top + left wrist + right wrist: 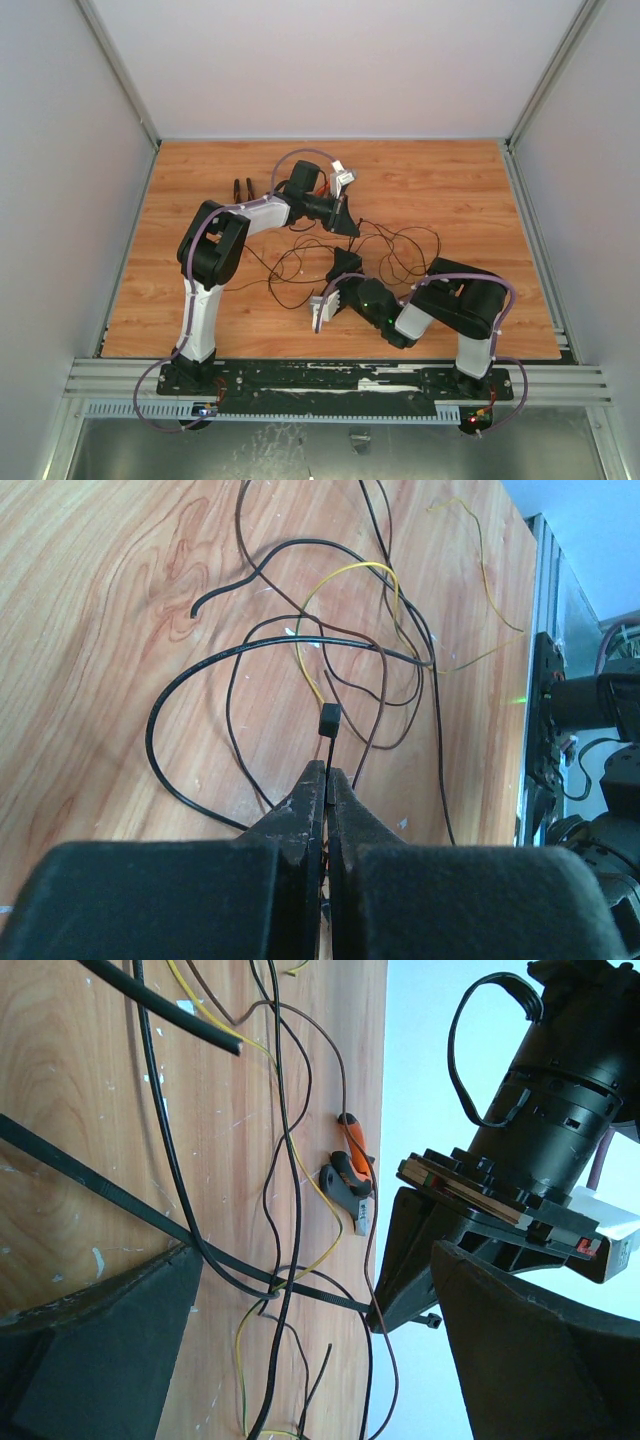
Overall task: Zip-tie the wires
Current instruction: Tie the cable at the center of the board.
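The wires (405,240) are a loose tangle of thin black, brown and yellow loops on the wooden table; they also show in the left wrist view (300,640) and the right wrist view (285,1140). My left gripper (326,772) is shut on the zip tie (329,722), with its square head sticking out just past the fingertips. In the right wrist view the zip tie strip (120,1195) runs slanting across the table through the wires to the left gripper (385,1310). My right gripper (315,1255) is open wide, straddling the strip and wires just above them.
Orange and grey pliers (242,188) lie at the table's back left, also in the right wrist view (350,1172). The two grippers (346,245) are close together mid-table. Grey walls and a metal rail (340,380) bound the table.
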Tool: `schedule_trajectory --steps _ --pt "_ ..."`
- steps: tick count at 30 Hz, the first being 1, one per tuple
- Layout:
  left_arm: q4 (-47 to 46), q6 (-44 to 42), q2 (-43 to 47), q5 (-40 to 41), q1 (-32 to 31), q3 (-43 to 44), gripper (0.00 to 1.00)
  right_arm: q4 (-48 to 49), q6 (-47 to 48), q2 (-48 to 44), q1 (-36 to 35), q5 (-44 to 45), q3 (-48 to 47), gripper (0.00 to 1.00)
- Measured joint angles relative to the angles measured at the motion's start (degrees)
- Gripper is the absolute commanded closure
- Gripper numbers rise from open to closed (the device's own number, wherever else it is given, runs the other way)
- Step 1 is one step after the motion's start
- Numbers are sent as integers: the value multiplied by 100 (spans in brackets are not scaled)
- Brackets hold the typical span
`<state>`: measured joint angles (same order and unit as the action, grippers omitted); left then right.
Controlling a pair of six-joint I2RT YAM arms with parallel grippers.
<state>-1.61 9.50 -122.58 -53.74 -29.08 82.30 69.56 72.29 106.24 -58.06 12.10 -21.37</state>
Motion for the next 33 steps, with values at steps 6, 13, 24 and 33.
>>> schedule_trajectory --steps 6,13,24,33 --pt "0 0 -9 2 0 0 100 -9 0 -7 -9 9 0 1" --pt "0 4 -13 2 0 0 100 -63 -28 -31 -186 13 -2 4" --pt "0 48 -17 2 0 0 100 -195 -221 -31 -310 24 -2 24" --pt "0 87 -17 2 0 0 100 -595 -494 -26 -345 28 0 63"
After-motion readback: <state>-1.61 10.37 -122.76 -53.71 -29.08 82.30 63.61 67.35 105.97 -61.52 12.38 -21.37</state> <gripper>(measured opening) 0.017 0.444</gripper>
